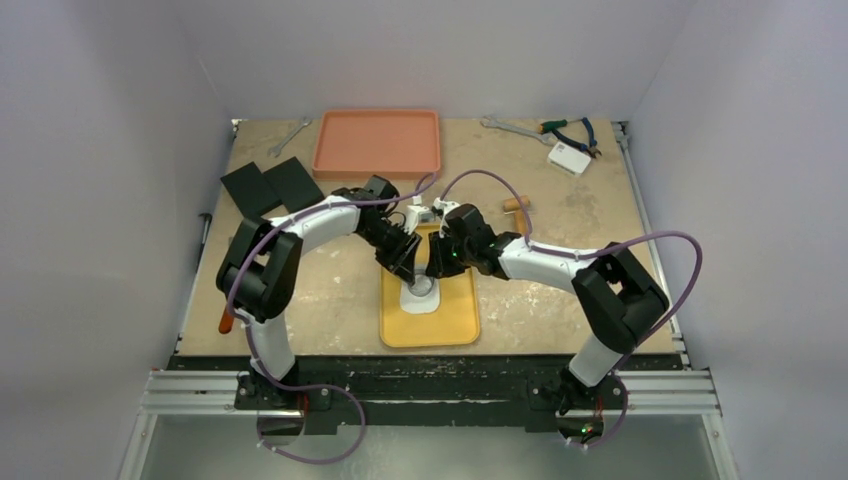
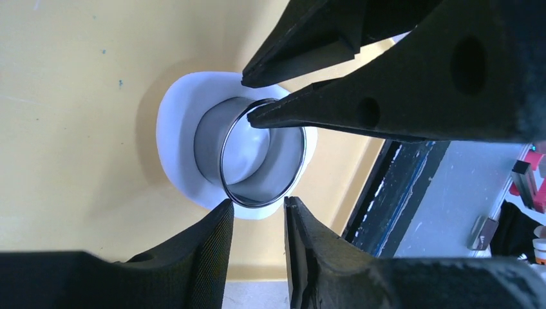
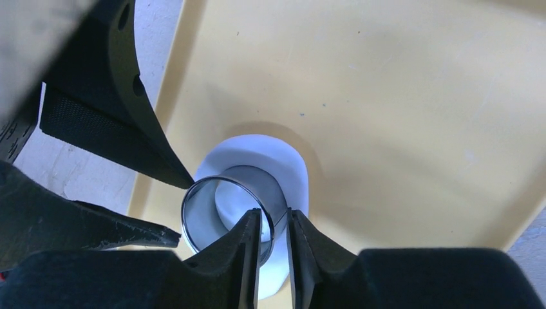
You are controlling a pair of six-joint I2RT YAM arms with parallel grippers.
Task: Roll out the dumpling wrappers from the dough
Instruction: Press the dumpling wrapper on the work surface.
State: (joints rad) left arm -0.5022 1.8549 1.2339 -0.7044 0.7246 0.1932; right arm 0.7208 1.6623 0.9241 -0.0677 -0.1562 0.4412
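Note:
A flattened piece of white dough (image 1: 420,298) (image 2: 174,141) (image 3: 293,167) lies on the yellow board (image 1: 450,325) (image 2: 64,129) (image 3: 418,96). A metal ring cutter (image 1: 424,284) (image 2: 225,174) (image 3: 251,177) stands upright on the dough and encloses a round of it. No separate dumpling wrappers show. My left gripper (image 1: 410,265) (image 2: 257,205) is open, its tips just outside the ring's rim and apart from it. On the opposite side my right gripper (image 1: 437,265) (image 3: 273,215) is open too. It straddles the ring's wall with a little gap on each side.
An orange tray (image 1: 377,143) sits at the back of the table. Two black blocks (image 1: 270,187) lie back left. A wrench, pliers (image 1: 570,130) and a white box (image 1: 569,157) lie back right. A small wooden piece (image 1: 516,205) is just right of the board.

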